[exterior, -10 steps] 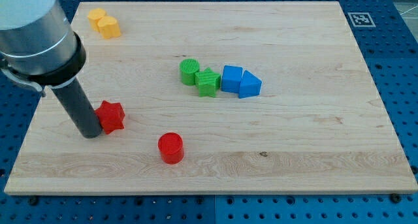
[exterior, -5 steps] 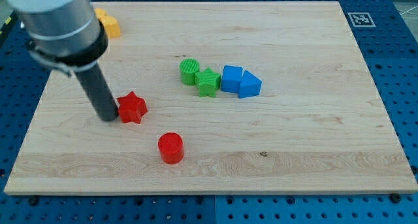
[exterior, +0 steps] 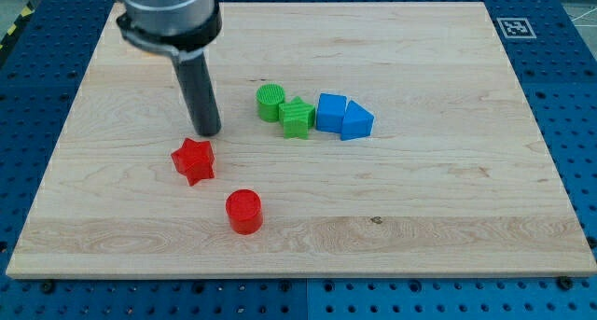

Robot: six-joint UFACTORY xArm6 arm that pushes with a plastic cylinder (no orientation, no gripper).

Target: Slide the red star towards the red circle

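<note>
The red star (exterior: 194, 160) lies on the wooden board (exterior: 420, 208), left of centre. The red circle (exterior: 243, 211) stands below it and a little to the view's right, a short gap apart. My tip (exterior: 208, 132) is just above the star, slightly to its right, close to it but not clearly touching. The dark rod rises from there to the arm's grey body at the view's top.
A green circle (exterior: 270, 102), a green star (exterior: 298, 116), a blue cube (exterior: 330, 112) and a blue triangular block (exterior: 356, 121) sit in a row at the board's middle. The arm hides the board just right of the upper left corner.
The tip moved from the star's left up and around to its upper right. The star slid to the right over the second, then shifted slightly down.
</note>
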